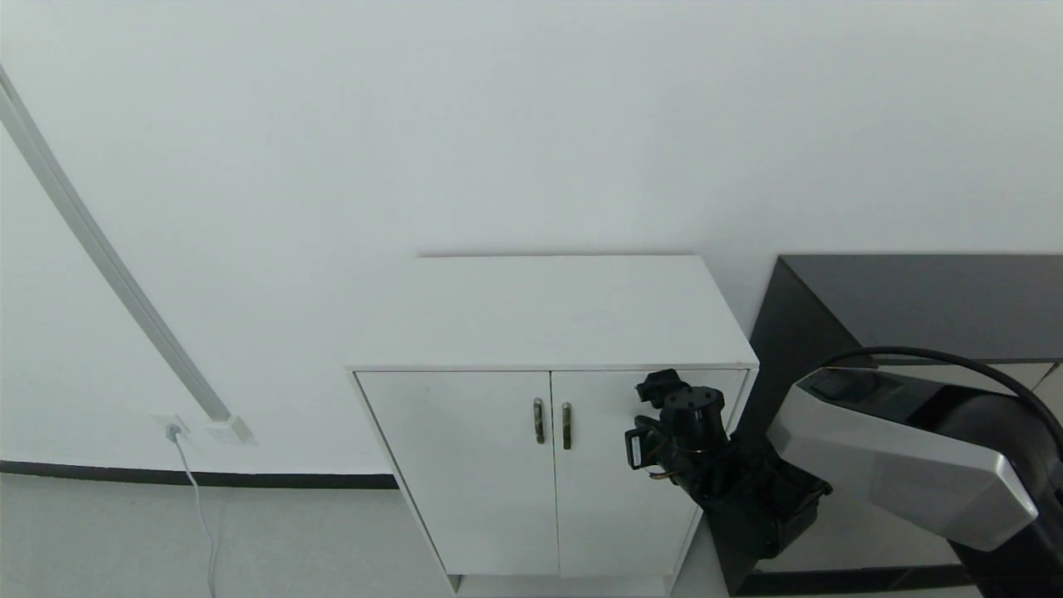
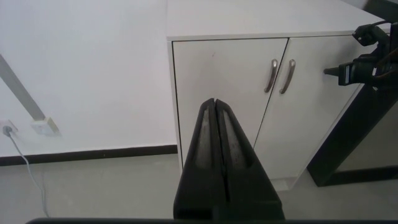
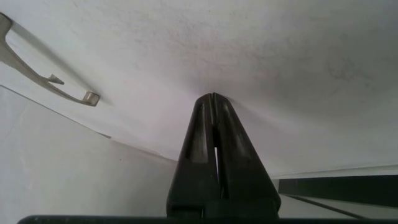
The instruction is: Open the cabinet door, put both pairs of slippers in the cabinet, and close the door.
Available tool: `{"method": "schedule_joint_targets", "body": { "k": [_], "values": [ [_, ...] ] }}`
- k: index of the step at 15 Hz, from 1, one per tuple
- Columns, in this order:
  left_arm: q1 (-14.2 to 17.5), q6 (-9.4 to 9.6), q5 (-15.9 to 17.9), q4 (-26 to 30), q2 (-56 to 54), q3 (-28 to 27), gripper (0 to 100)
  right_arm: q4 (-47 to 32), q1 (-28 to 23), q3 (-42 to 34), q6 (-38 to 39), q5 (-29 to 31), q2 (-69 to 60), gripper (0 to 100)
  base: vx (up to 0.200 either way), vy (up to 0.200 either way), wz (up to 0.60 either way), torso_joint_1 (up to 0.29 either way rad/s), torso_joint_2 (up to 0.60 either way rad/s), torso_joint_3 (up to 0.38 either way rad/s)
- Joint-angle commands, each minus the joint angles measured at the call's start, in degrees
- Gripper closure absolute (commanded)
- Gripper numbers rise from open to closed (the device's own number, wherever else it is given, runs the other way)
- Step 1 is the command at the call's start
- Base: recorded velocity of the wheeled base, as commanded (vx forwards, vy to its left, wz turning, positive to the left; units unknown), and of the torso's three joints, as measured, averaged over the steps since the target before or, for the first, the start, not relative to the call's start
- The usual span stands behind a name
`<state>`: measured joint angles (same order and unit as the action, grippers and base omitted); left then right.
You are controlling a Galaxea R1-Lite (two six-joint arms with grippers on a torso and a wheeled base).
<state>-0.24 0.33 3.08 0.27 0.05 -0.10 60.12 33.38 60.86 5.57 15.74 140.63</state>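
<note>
The white cabinet (image 1: 548, 316) stands against the wall with both doors shut; its two metal handles (image 1: 539, 420) (image 1: 566, 425) meet at the middle. My right gripper (image 1: 656, 384) is shut and empty, its tip close against the right door (image 1: 610, 507), to the right of the handles. In the right wrist view the shut gripper (image 3: 214, 99) points at the white door panel, with one handle (image 3: 43, 74) off to the side. My left gripper (image 2: 214, 102) is shut and empty, held back from the cabinet and facing the left door (image 2: 217, 81).
A black cabinet (image 1: 913, 299) stands right beside the white one. On the wall to the left are an outlet with a plugged cable (image 1: 174, 432) and a slanted white conduit (image 1: 108, 257). Bare grey floor (image 1: 274, 540) lies left of the cabinet.
</note>
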Motion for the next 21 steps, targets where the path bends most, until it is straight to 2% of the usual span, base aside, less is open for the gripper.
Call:
{"method": "schedule_joint_targets", "body": {
  "k": [1, 21],
  "values": [
    [-0.02, 0.02, -0.01, 0.0, 0.04, 0.01, 100, -0.01, 0.02, 0.4, -0.03, -0.01, 0.08, 100, 0.0, 0.0, 0.0, 0.0, 0.0, 0.0],
    [-0.02, 0.02, -0.01, 0.0, 0.04, 0.01, 100, -0.36, -0.86, 1.02, 0.05, -0.01, 0.52, 100, 0.0, 0.0, 0.0, 0.0, 0.0, 0.0]
  ]
}}
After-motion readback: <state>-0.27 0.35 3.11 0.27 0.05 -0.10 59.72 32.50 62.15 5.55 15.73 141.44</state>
